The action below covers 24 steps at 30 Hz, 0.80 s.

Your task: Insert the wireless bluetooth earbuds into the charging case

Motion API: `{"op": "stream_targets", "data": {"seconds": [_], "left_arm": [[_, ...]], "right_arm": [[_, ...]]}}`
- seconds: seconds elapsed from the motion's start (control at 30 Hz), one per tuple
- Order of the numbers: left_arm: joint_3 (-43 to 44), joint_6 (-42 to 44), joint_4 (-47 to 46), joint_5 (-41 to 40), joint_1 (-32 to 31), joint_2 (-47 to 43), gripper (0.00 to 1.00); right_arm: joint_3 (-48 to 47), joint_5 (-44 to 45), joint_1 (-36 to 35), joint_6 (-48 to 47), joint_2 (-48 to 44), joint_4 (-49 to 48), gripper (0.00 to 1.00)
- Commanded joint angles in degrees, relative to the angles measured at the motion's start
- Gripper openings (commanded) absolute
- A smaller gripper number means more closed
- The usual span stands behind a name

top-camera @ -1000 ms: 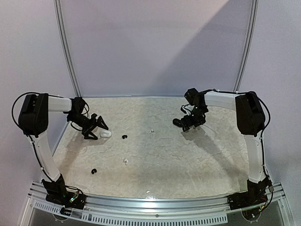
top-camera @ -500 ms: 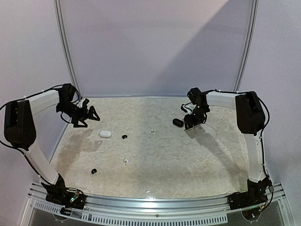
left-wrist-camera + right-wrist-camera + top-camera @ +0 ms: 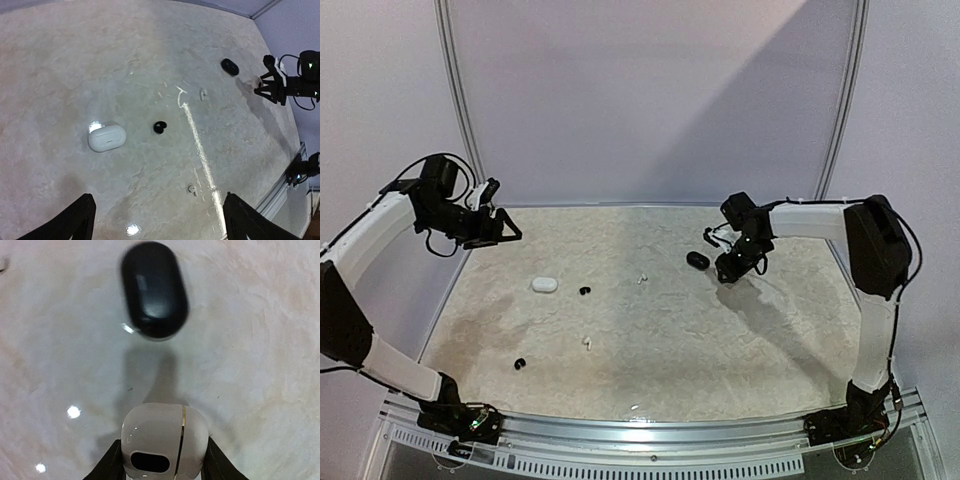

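My right gripper (image 3: 162, 462) is shut on a white charging case (image 3: 165, 440), held between both fingers just above the table, with its hinge seam and a dark slot facing the camera. A black case (image 3: 154, 289) lies just ahead of it, seen as a black case (image 3: 697, 260) left of the right gripper (image 3: 735, 265). My left gripper (image 3: 498, 228) hangs open and empty high over the back left corner. Below it lie another white case (image 3: 106, 138), a black earbud (image 3: 159, 127) and two white earbuds (image 3: 202, 93) (image 3: 191, 189). A second black earbud (image 3: 519, 363) lies near the front left.
The marbled table (image 3: 650, 380) has a metal rail along its near edge (image 3: 650, 432). Upright frame posts (image 3: 460, 110) stand at the back corners against the wall. The right arm's gripper (image 3: 274, 87) shows far off in the left wrist view.
My left arm has lifted up and back to the left, away from the white case on the table. My right gripper has closed on the other white case and shifted slightly right.
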<state>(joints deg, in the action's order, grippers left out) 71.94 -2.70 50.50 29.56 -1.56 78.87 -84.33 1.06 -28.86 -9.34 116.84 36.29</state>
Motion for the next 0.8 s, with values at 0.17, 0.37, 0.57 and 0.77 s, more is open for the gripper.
{"op": "stream_targets", "data": {"seconds": [0.17, 0.37, 0.57, 0.77], "left_arm": [[-4.7, 3.5, -7.5, 6.4, -15.5, -18.1, 0.90], [-6.5, -3.4, -14.5, 5.4, -26.9, -24.2, 0.90], [-4.8, -5.4, -15.7, 5.7, -33.2, -24.3, 0.85], [-5.5, -9.4, -19.2, 6.5, -36.1, -23.9, 0.66]], "right_arm": [[8.0, 16.6, -27.6, -12.0, -27.4, -23.2, 0.14], [1.9, 28.9, -42.0, -22.1, -25.9, -32.6, 0.12], [-8.7, 35.6, -50.4, -32.8, -19.0, -32.9, 0.11], [-15.0, 37.4, -53.9, -36.5, -14.3, -31.0, 0.12]]}}
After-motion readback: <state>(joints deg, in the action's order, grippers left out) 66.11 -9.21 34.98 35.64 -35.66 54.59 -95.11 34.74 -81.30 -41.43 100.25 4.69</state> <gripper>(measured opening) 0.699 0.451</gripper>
